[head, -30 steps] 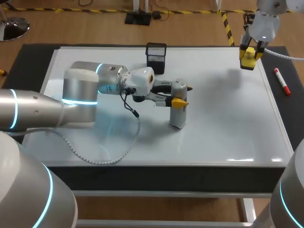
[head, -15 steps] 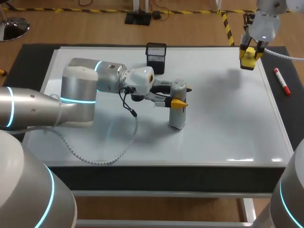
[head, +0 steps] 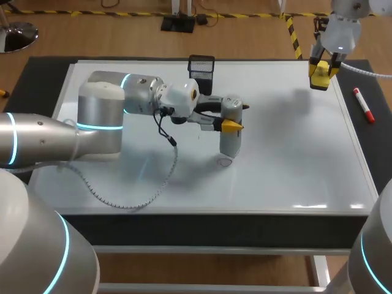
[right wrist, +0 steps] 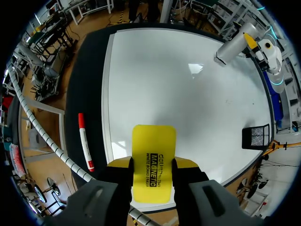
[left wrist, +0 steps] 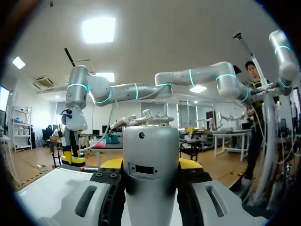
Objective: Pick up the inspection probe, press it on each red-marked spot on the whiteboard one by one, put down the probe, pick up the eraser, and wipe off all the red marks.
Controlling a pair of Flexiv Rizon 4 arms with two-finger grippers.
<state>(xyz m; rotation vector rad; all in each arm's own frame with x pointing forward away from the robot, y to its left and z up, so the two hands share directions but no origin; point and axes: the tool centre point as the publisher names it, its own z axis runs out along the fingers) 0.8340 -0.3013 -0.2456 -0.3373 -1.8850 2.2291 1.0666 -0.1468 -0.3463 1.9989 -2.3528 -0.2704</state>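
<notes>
Hanging just above the middle of the whiteboard (head: 294,171), the inspection probe (head: 230,127) is gripped by the left jaws, the eraser (head: 320,75) is clamped in the right jaws over the far right corner, and pressing is judged finished, with a lift off the board under way

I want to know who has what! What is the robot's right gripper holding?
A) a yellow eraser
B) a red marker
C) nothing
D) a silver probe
A: the right gripper has a finger on each side of the yellow eraser. The red marker lies beside the whiteboard, and the silver probe is in the left gripper.
</notes>
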